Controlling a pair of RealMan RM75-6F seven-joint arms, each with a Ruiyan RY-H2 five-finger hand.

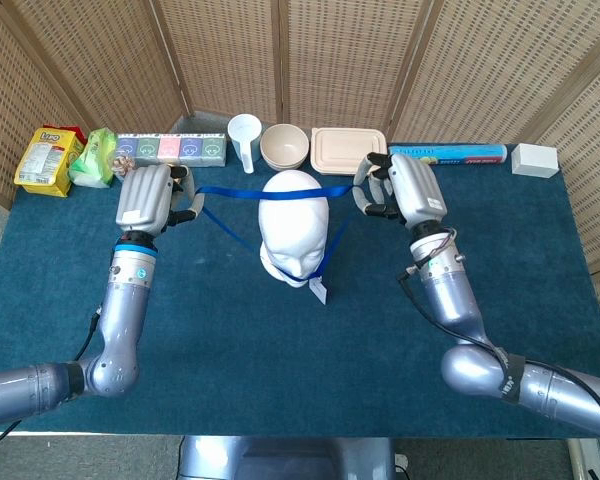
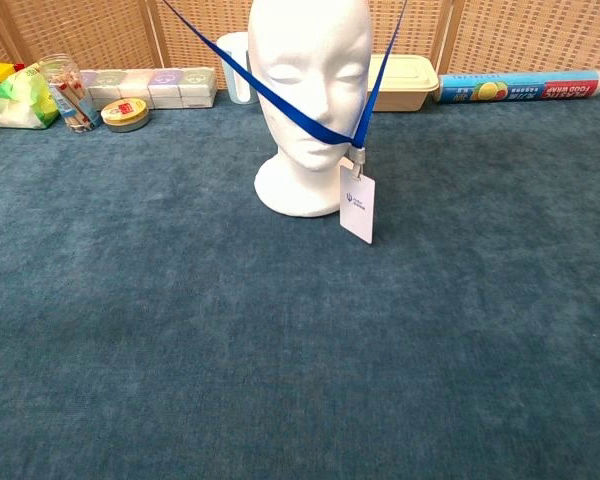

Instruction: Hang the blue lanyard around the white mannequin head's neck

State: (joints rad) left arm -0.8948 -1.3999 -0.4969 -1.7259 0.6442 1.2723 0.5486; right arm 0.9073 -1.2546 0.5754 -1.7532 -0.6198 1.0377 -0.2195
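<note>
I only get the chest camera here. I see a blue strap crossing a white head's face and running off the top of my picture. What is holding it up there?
Observer: Two robot hands. The left hand holds one side of the blue lanyard, and the right hand holds the other side.
Operator: Does the strap go behind the head yet?
Observer: Not yet. From above, its rear span lies across the top of the white mannequin head, stretched between the hands.
Operator: And the little card?
Observer: The badge hangs at the front, beside the head's chin and base.
Operator: Anything behind the head?
Observer: A beige bowl stands right behind it, which the head hides from you.
</note>
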